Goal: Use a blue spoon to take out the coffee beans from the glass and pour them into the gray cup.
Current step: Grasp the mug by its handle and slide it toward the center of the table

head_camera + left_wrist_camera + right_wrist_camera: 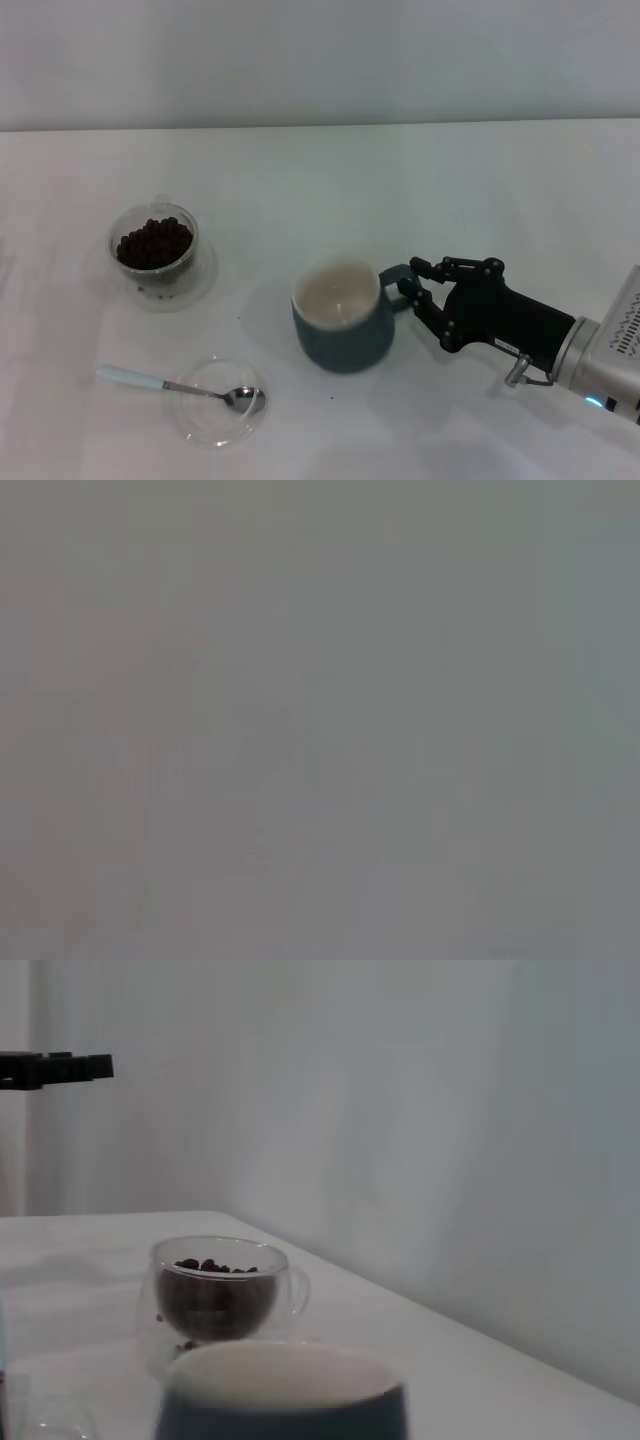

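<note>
White table, pale wall; my right gripper [408,287] has its fingers around the gray cup [342,316] handle, closed on it I think. A jerk could tip it. The blue spoon [180,386] lies untouched on a dish [215,423], coffee beans [153,243] in the glass [156,255]

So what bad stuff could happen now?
The right gripper is at the mug handle, so a nudge might slide or tip it. The spoon sits half on a dish and could skid away when grabbed. The glass of beans looks light and could tip while scooping.
</note>
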Controlling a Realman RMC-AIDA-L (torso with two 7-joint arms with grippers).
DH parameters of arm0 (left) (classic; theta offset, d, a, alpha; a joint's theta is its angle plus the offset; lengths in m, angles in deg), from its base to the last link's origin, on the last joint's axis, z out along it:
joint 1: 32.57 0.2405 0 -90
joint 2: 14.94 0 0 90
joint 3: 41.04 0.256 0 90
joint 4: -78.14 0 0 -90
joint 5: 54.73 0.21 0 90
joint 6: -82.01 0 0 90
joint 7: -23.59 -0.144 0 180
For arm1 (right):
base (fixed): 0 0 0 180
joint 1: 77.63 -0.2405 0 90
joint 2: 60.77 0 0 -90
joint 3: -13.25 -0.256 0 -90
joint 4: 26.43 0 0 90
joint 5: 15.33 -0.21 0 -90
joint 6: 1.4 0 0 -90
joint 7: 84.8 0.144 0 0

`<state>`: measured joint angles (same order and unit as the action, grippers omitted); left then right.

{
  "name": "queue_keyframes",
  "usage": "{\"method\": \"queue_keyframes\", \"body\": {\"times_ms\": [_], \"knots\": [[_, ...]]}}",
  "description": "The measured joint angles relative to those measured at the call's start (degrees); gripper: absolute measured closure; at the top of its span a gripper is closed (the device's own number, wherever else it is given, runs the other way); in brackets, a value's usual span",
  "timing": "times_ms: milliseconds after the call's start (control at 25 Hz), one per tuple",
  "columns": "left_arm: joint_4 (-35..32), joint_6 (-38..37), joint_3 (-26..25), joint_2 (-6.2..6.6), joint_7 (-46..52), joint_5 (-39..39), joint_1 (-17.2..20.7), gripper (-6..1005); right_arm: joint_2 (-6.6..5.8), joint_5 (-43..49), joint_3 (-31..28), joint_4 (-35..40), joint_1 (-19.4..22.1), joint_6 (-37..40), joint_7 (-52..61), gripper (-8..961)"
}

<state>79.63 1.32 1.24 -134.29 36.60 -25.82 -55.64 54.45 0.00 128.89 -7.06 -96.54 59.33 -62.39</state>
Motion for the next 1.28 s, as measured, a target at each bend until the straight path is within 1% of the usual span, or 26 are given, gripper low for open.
{"method": "queue_keyframes", "body": {"times_ms": [160, 360, 600, 800, 1280], "knots": [[0.00, -0.01, 0.00, 0.00, 0.00, 0.01, 0.08, 108, -0.01, 0.25, 0.14, -0.09, -0.05, 0.00, -1.99, 775], [0.00, -0.29, 0.00, 0.00, 0.02, 0.01, 0.13, 108, 0.00, -0.05, -0.56, -0.66, 0.35, -0.01, -3.98, 712], [0.00, -0.44, 0.00, 0.00, 0.01, 0.01, 0.50, 108, -0.09, -0.31, -1.29, -1.46, 0.37, -0.10, -4.01, 532], [0.01, -0.49, 0.00, 0.00, 0.01, 0.01, 0.62, 108, -0.26, -0.31, -1.31, -2.22, 0.67, -0.10, -4.04, 350], [-0.13, -0.56, 0.00, 0.00, 0.00, 0.01, 0.60, 109, -0.36, 0.19, -2.53, -2.88, 1.70, 1.36, -4.04, 350]]}}
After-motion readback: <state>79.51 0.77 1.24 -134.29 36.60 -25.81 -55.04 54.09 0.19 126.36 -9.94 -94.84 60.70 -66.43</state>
